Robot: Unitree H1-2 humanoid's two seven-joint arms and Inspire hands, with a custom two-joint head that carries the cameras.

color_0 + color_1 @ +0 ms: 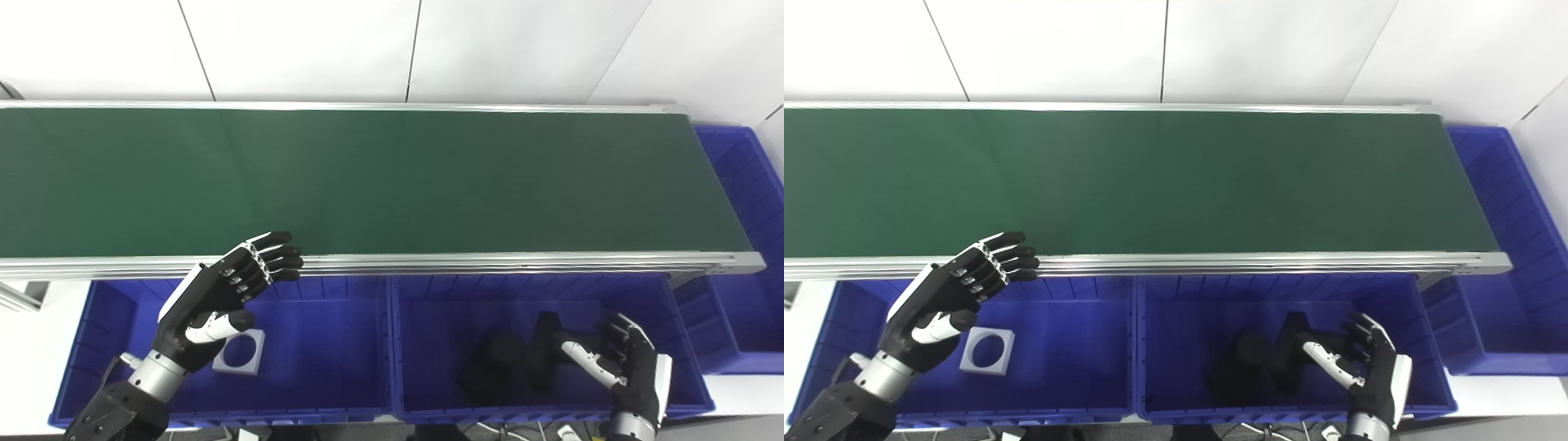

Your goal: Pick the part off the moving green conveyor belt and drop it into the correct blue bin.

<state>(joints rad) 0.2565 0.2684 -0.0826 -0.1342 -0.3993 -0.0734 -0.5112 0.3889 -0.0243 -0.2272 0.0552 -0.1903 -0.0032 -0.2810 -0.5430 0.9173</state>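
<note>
1. Nearest the camera: the left hand (211,300) rises from the lower left over the left blue bin (324,392). Its fingers are extended side by side and slightly curled, the thumb is held apart, and it holds nothing. The fingertips reach the near aluminium rail (490,264) of the conveyor.
2. The right hand (625,367) hangs over the near right corner of the middle blue bin (551,294), fingers spread and palm turned inward. It is releasing a dark part.
3. The green conveyor belt (392,184) shows no part anywhere on its visible length. The task's part is therefore not on the belt in these views.
4. Bin contents: a white square part (240,352) with a round hole lies flat on the floor of the left blue bin, partly covered by the left thumb. Dark parts (508,361) lie in the middle blue bin, just beside the right hand; their shapes are hard to resolve.
5. A third blue bin (744,202) stands at the belt's right end. Its contents cannot be determined.
6. Status judgement: earlier parts appear already sorted. Only the left hand is free, so the cycle stands at dropping. Remaining: a new part arrives, is picked off the belt and dropped into the matching bin.
</note>
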